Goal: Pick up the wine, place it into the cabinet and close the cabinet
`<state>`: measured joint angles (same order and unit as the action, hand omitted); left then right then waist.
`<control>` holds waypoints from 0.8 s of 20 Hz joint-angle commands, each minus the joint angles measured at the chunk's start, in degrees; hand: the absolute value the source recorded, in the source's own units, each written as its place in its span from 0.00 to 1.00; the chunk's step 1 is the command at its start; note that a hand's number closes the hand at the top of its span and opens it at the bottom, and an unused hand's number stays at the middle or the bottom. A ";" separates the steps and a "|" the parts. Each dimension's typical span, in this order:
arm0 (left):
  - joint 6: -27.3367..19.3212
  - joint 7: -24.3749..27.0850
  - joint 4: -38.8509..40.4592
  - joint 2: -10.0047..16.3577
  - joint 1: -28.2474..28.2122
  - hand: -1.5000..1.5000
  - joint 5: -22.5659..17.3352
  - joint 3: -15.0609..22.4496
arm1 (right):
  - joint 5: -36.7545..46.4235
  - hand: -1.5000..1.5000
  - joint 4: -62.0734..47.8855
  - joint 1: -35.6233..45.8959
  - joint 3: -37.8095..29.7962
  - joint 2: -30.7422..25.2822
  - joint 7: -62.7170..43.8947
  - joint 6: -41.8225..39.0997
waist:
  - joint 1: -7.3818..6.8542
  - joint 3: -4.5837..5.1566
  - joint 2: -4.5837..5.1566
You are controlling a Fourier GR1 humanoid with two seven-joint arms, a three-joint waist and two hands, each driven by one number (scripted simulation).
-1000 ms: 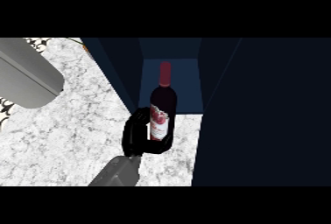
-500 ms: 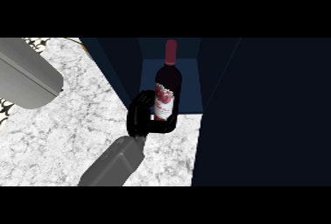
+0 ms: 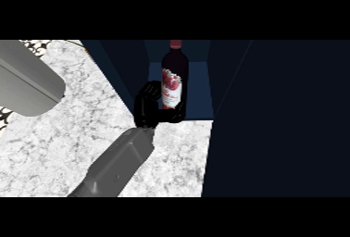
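Observation:
The wine bottle (image 3: pixel 176 62) is dark with a red cap and a white and red label. It stands about upright at the mouth of the open cabinet (image 3: pixel 199 88), over the front edge of its blue floor. My left hand (image 3: pixel 149 109) is shut on the bottle's lower part from the left, fingers curled round it and hiding its base. The grey left forearm runs down to the lower edge over the marble counter (image 3: pixel 61 143). My right hand shows nowhere in the head view.
A broad dark panel (image 3: pixel 280 120), the cabinet's open door, fills the right side. The cabinet's dark left wall (image 3: pixel 120 69) stands just left of the bottle. A large grey rounded shape (image 3: pixel 27 83) lies at the upper left.
My left hand has carried the bottle farther away and a little right, from over the counter's edge into the cabinet opening. The forearm has stretched after it.

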<state>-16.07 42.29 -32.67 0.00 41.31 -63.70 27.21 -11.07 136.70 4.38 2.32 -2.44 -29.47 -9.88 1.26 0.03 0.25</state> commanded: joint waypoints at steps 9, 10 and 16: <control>-1.89 -5.88 7.83 0.00 13.21 1.00 -1.63 -4.13 | -0.17 0.00 -0.11 -1.66 -0.53 0.00 2.11 -0.63 | -0.25 -0.02 -0.09; 1.97 -1.93 12.99 0.00 12.59 1.00 -1.53 -4.84 | -1.65 0.00 -0.48 0.07 -0.70 -0.30 0.87 -0.46 | 0.31 0.00 0.17; 1.34 -7.54 18.05 0.00 19.45 1.00 -2.14 -5.22 | -1.05 0.00 -2.68 1.54 -0.95 -0.64 1.65 -0.75 | 1.28 0.03 0.64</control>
<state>-16.53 36.68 -18.05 -0.03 54.83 -65.28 24.59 -12.26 135.22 4.04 1.28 -2.85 -27.28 -10.91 2.07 0.10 0.93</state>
